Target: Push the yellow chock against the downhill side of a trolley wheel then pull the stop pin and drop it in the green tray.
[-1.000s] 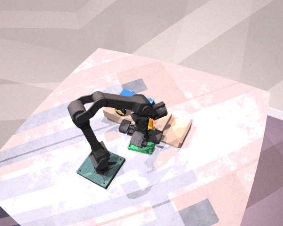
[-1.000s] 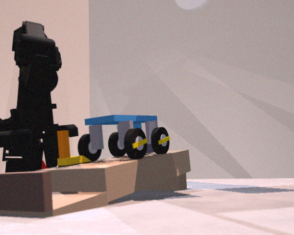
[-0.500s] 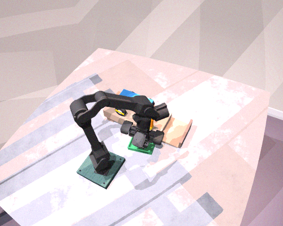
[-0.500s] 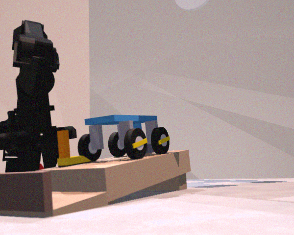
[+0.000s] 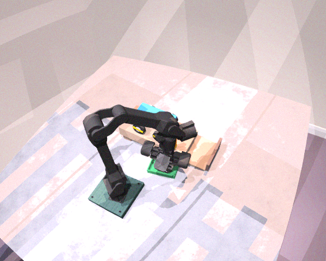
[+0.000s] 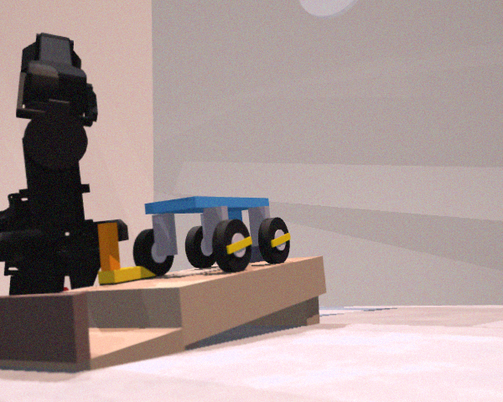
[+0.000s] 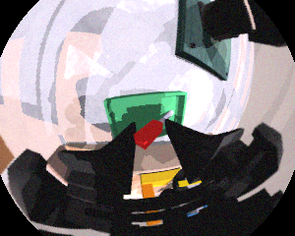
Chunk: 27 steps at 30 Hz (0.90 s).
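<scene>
My gripper (image 6: 65, 280) (image 7: 149, 123) points down over the green tray (image 5: 163, 174) (image 7: 108, 112). It is shut on the stop pin, whose red head (image 7: 148, 134) sits between the fingertips; its pale shaft slants toward the tray. Only a speck of the red head shows in the exterior view. The blue trolley (image 5: 148, 108) (image 6: 230, 203) stands on the wooden ramp (image 5: 139, 139) (image 6: 251, 280). The yellow chock (image 6: 126, 275) (image 7: 159, 178), with its orange handle (image 6: 108, 246), sits against the downhill side of a front wheel (image 6: 152, 252). The arm hides much of the ramp in the top view.
The green arm base plate (image 5: 101, 196) (image 7: 187, 46) is near the tray. An upright end board (image 5: 215, 154) (image 6: 30, 331) closes the low end of the ramp. The chock handle stands close beside the gripper in the exterior view.
</scene>
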### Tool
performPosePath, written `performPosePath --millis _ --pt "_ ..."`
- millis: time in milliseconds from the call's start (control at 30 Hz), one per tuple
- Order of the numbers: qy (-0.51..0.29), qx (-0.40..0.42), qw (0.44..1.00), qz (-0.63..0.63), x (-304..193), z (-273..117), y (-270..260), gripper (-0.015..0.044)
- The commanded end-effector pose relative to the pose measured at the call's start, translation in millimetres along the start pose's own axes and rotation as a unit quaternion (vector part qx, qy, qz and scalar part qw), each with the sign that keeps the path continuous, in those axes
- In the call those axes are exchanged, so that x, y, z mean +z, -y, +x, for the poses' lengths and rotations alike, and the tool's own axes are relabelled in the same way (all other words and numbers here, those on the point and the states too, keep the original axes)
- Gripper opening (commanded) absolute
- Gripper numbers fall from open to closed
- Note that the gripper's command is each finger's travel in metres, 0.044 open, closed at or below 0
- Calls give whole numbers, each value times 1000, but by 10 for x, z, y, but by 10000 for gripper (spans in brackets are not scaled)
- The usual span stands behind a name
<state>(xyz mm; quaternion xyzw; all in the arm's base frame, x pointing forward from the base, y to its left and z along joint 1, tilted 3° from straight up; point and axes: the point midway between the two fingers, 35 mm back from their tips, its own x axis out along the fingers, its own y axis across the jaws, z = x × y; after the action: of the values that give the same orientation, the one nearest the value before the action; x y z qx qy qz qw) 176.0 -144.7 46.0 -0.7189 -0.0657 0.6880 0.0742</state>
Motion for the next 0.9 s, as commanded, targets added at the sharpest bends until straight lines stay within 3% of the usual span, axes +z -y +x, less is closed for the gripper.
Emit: performPosePath --millis 0,333,533,867 --pt "1 1 1000 -2 -1 10 -27 190" --pt "1 1 1000 -2 -1 23 -58 190" --pt "0 -5 1000 0 1 18 -24 340" --pt "1 -1 1000 -1 1 -110 -7 340"
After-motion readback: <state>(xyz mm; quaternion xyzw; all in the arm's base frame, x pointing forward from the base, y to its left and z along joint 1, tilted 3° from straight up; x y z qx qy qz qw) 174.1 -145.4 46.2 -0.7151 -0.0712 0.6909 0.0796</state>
